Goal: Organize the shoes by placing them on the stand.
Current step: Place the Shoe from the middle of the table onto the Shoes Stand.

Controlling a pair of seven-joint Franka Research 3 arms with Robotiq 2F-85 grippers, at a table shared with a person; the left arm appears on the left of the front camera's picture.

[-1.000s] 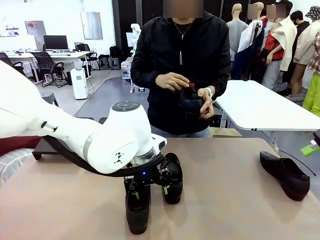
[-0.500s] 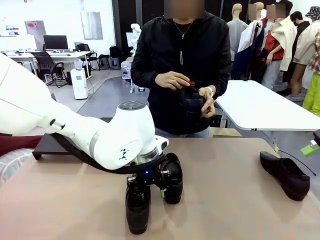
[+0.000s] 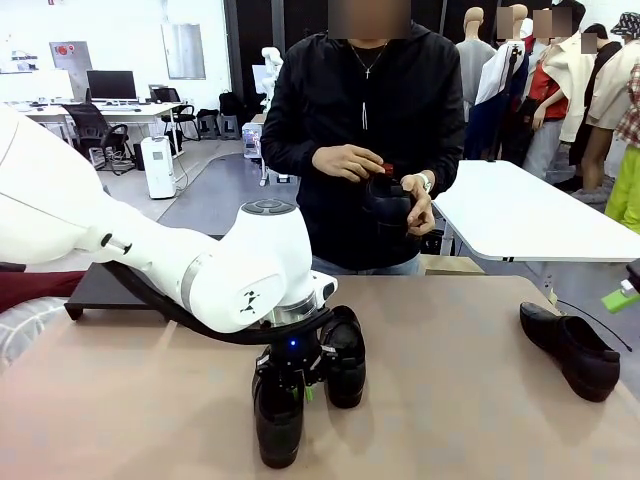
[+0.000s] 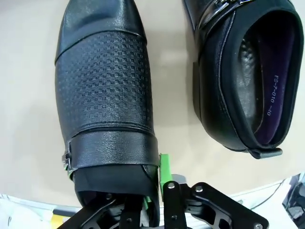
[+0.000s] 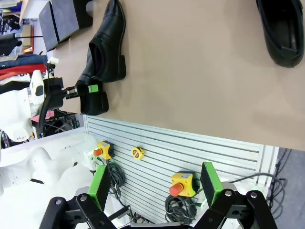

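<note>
Two black shoes lie side by side at the table's middle. My left gripper (image 3: 290,385) is shut on the heel rim of the nearer shoe (image 3: 278,425), one finger inside the opening and one green pad (image 4: 164,172) outside the rim. That textured shoe (image 4: 102,95) lies next to its partner (image 4: 243,81), which is also seen from the front (image 3: 345,355). Another shoe (image 3: 570,350) lies at the right edge. The person holds a further shoe (image 3: 390,205) in both hands. The black stand (image 3: 110,290) sits at the far left. My right gripper (image 5: 155,186) hangs open off the table's near side.
Bare tan tabletop (image 3: 450,400) stretches between the middle pair and the right shoe. A thin cable (image 3: 590,320) runs by the right shoe. Red cloth (image 3: 30,290) lies at the left edge. Yellow emergency-stop boxes (image 5: 181,183) and cables hang on the slatted panel below the table's near edge.
The left gripper's fingers have closed on the near shoe's heel rim and the arm has shifted slightly right. The person has turned the held shoe a little.
</note>
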